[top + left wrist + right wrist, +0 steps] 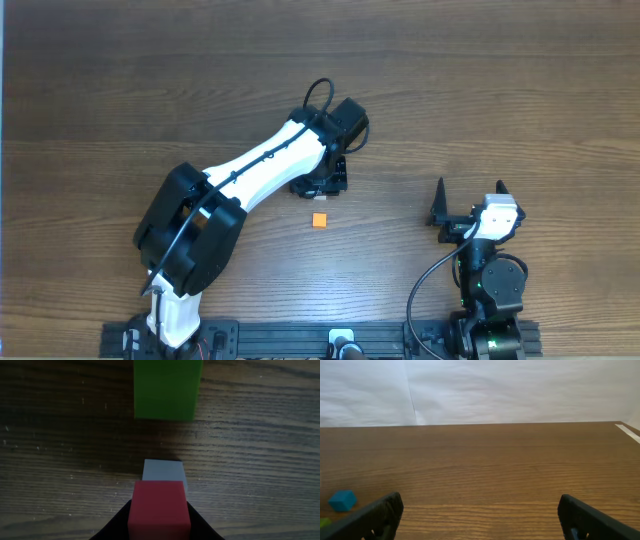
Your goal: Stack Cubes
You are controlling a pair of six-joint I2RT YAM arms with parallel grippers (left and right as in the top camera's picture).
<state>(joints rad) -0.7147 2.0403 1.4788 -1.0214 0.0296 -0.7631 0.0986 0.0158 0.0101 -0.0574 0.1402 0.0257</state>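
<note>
In the left wrist view a red cube sits between the dark fingers of my left gripper, which is shut on it. Directly under it lies a pale grey cube; I cannot tell whether the two touch. Beyond them a green block stands on the wood. From above, the left gripper is at the table's middle, with a small orange cube just in front of it. My right gripper stands open over bare wood at the right. A blue cube lies far off in the right wrist view.
The wooden table stretches wide at the back and right. The left arm's white link crosses the table diagonally. A white wall rises behind the far edge.
</note>
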